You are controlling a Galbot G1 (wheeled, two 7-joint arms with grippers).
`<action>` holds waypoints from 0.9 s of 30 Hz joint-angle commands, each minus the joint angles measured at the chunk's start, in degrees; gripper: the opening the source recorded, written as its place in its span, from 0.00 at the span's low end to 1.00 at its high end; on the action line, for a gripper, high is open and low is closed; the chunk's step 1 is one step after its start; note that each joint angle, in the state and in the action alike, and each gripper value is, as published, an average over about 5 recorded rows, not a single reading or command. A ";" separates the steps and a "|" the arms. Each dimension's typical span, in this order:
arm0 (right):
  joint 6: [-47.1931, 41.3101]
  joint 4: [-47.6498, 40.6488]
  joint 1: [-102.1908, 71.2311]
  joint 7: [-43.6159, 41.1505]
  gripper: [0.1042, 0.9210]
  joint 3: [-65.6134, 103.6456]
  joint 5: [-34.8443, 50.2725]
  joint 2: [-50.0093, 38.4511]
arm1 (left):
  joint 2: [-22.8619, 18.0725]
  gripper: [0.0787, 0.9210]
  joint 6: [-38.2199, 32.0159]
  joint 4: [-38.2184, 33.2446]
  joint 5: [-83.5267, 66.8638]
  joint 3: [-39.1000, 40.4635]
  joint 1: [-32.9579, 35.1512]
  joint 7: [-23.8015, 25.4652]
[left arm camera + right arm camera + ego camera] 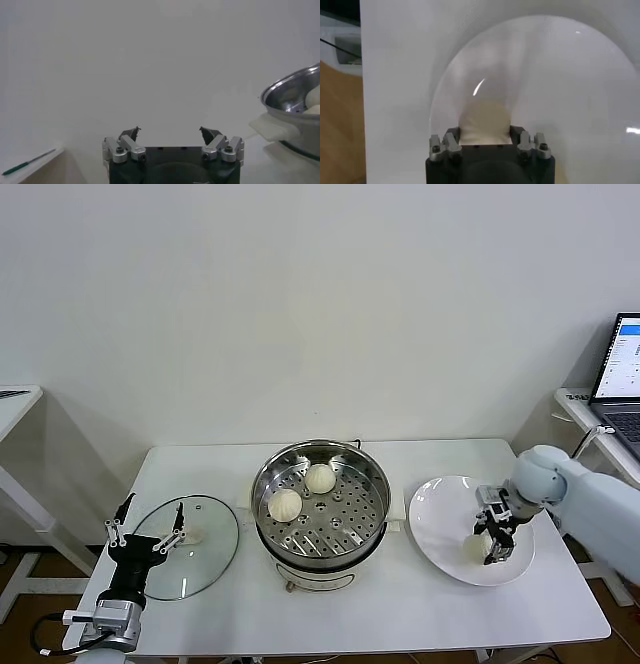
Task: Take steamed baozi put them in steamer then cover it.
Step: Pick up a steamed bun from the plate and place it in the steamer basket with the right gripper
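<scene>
Reaching into the plate (440, 519), our right gripper (493, 539) had its jaws closed around a baozi (475, 548). Our left gripper (145, 534) hung spread wide and empty above the lid (205, 559). Two buns (302, 492) sat in the steamer (375, 484).

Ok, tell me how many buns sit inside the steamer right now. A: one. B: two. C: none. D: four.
B: the head view shows two buns on the perforated tray of the steamer, while a third is on the white plate at the right gripper.
</scene>
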 commanded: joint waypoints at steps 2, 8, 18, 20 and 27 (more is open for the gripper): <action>-0.44 5.86 35.04 -1.10 0.69 -23.18 15.43 -0.64 | 0.26 0.88 0.07 -0.77 0.02 -0.27 0.36 -0.05; 2.67 7.91 49.59 -0.14 0.69 -33.59 19.59 5.13 | 0.35 0.88 0.15 -1.09 -0.02 -0.32 0.42 -0.02; 18.45 9.17 52.47 6.38 0.69 -34.93 16.94 17.74 | 0.26 0.88 0.33 -1.43 -0.22 -0.66 0.30 -0.19; 22.27 9.18 51.90 7.77 0.69 -35.20 15.39 19.96 | 0.25 0.88 0.30 -1.44 -0.23 -0.73 0.31 -0.19; 32.18 10.09 49.28 12.01 0.69 -36.02 6.85 25.85 | 0.20 0.88 0.27 -1.45 -0.30 -0.70 0.12 -0.18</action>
